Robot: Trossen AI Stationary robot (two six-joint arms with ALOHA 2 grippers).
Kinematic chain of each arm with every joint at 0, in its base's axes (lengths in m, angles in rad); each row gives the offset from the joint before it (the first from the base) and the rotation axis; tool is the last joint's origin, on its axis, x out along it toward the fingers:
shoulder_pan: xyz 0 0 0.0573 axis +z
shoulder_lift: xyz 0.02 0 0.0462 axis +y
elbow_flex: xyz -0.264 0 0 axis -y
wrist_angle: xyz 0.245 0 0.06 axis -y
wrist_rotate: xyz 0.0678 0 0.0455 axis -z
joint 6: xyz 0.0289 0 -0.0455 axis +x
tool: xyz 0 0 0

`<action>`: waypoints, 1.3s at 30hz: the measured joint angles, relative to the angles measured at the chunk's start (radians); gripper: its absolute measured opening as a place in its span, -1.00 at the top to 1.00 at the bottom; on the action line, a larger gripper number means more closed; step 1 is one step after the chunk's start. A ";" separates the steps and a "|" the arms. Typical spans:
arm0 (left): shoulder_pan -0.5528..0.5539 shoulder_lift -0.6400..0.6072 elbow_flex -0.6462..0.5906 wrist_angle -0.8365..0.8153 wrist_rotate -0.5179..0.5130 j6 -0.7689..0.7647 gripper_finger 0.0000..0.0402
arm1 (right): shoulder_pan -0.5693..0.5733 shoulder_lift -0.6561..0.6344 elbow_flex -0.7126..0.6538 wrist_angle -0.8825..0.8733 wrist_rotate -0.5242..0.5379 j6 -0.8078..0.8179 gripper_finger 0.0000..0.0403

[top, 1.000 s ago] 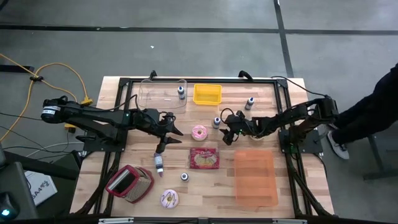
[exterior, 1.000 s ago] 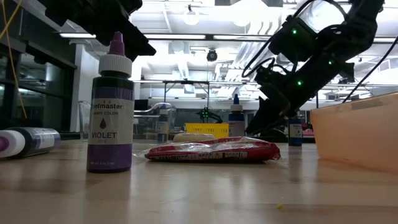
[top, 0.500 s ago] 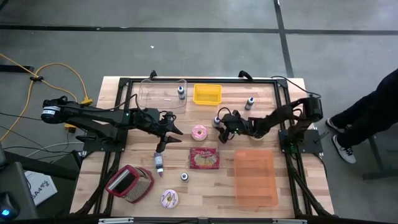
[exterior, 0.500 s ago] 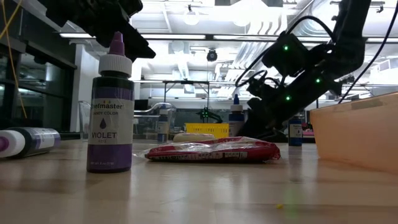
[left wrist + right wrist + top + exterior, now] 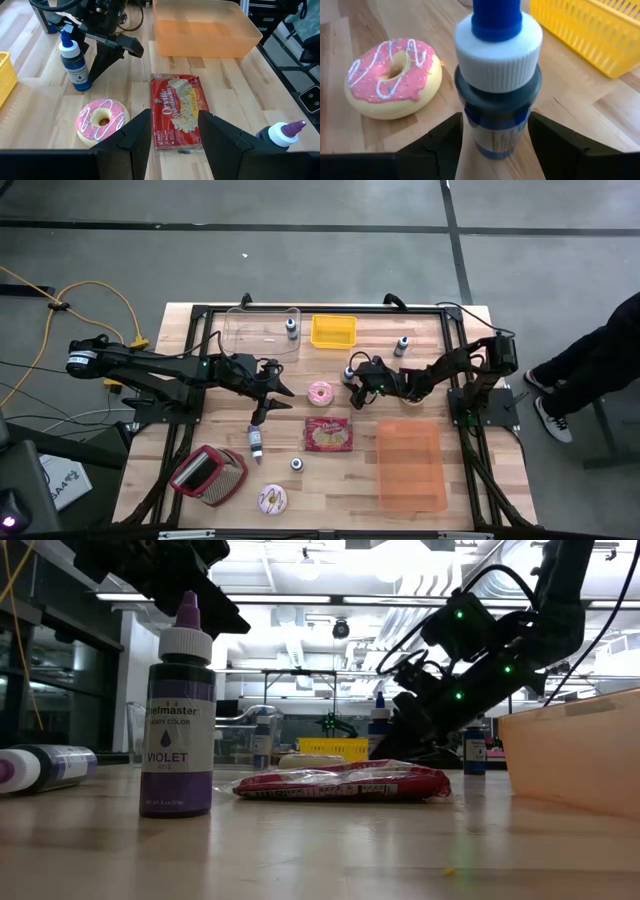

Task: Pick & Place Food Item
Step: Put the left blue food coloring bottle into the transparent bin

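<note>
Popcorn bag [image 5: 178,114] reads "Orville"; bottle [image 5: 181,715] at its 9 o'clock reads "VIOLET". Right hand [image 5: 496,131] open around blue-capped bottle [image 5: 497,75]; left hand [image 5: 175,131] open.

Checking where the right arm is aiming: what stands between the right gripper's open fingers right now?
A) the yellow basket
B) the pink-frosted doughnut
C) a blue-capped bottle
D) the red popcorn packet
C: in the right wrist view the blue-capped bottle stands upright between the right gripper fingers, which flank it without visibly clamping it; the pink-frosted doughnut lies on the table beside it.
</note>
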 joint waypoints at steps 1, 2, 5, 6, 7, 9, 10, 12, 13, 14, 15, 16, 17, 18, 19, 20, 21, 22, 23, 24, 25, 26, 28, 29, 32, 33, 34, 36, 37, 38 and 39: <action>0.000 0.000 0.000 0.000 0.000 0.000 0.22 | 0.000 0.000 0.000 0.004 -0.004 0.000 -0.04; 0.000 0.000 0.000 0.000 0.000 0.000 0.22 | 0.000 0.000 0.000 0.009 -0.011 0.000 -0.04; 0.000 0.000 0.000 0.000 0.000 0.001 0.22 | 0.000 0.000 0.000 0.019 -0.023 0.000 -0.04; 0.000 0.000 0.000 0.000 0.000 0.002 0.22 | 0.000 0.000 0.000 0.019 -0.023 0.000 -0.04; 0.000 0.000 0.000 0.000 0.000 0.002 0.22 | 0.000 0.000 0.000 0.019 -0.023 0.000 -0.02; 0.000 0.000 0.000 0.000 0.000 0.002 0.22 | 0.000 0.000 0.000 0.018 -0.023 -0.001 0.03; 0.000 0.000 0.000 0.000 0.000 0.002 0.22 | 0.000 0.000 0.000 0.018 -0.024 -0.001 0.06; 0.000 0.000 0.000 0.000 0.000 0.002 0.22 | 0.000 0.000 0.000 0.018 -0.024 -0.001 0.13; 0.000 0.000 0.000 0.000 0.000 0.002 0.22 | 0.000 0.000 0.000 0.018 -0.025 -0.001 0.17; 0.000 0.000 0.000 0.000 0.000 0.002 0.22 | 0.000 0.000 0.000 0.018 -0.026 -0.001 0.20; 0.000 0.000 0.000 0.000 0.000 0.002 0.22 | 0.000 0.000 0.000 0.019 -0.027 -0.001 0.23; 0.000 0.000 0.000 0.000 0.000 0.002 0.22 | 0.000 0.000 0.000 0.019 -0.027 -0.001 0.26; 0.000 0.000 0.000 0.000 0.000 0.002 0.22 | 0.000 0.000 0.000 0.019 -0.027 -0.002 0.29; 0.000 0.000 0.000 0.000 0.000 0.002 0.22 | 0.000 0.000 0.000 0.019 -0.027 -0.002 0.30; 0.000 0.000 0.000 0.000 0.000 0.002 0.22 | 0.000 0.000 0.000 0.018 -0.027 -0.002 0.31; 0.000 0.000 0.000 0.000 0.000 0.002 0.22 | 0.000 0.000 0.000 0.019 -0.027 -0.002 0.31; 0.000 0.000 0.000 0.000 0.000 0.002 0.22 | 0.001 0.000 0.000 0.018 -0.027 -0.002 0.31; 0.000 0.000 0.000 0.000 0.000 0.002 0.22 | 0.001 0.000 0.000 0.019 -0.027 -0.002 0.31; 0.000 0.000 0.000 0.000 0.000 0.002 0.22 | 0.001 0.000 0.000 0.019 -0.027 -0.002 0.31; 0.000 0.000 0.000 0.000 0.000 0.001 0.22 | 0.001 0.000 0.000 0.019 -0.028 -0.002 0.31; 0.000 0.000 0.000 0.000 0.000 -0.001 0.22 | 0.001 -0.002 0.000 0.018 -0.029 -0.001 0.31; 0.000 0.000 0.000 -0.001 0.000 -0.001 0.22 | 0.001 -0.007 0.000 0.015 -0.034 -0.001 0.31; 0.000 0.000 0.000 -0.007 0.000 -0.001 0.22 | 0.003 -0.020 0.000 0.012 -0.057 0.000 0.32; 0.000 0.000 0.000 -0.009 0.000 -0.001 0.22 | 0.007 -0.025 0.003 0.013 -0.070 0.000 0.33; 0.000 0.000 0.000 -0.008 0.000 -0.001 0.22 | 0.024 -0.055 0.013 0.012 -0.100 0.003 0.34; 0.000 0.000 0.000 -0.008 0.000 0.002 0.22 | 0.034 -0.065 0.020 0.010 -0.108 0.004 0.34; 0.000 0.000 0.000 -0.008 0.000 0.003 0.22 | 0.044 -0.076 0.031 0.007 -0.109 0.003 0.34; 0.000 0.000 0.000 -0.005 0.002 0.003 0.22 | 0.067 -0.106 0.048 -0.036 -0.111 0.004 0.34; 0.000 0.000 0.000 -0.003 0.007 0.003 0.22 | 0.080 -0.116 0.059 -0.055 -0.110 0.004 0.34; 0.000 0.000 0.000 -0.001 0.013 0.003 0.22 | 0.093 -0.124 0.075 -0.066 -0.111 0.003 0.34; 0.000 0.000 0.000 0.006 0.018 0.003 0.22 | 0.104 -0.132 0.086 -0.073 -0.115 0.003 0.34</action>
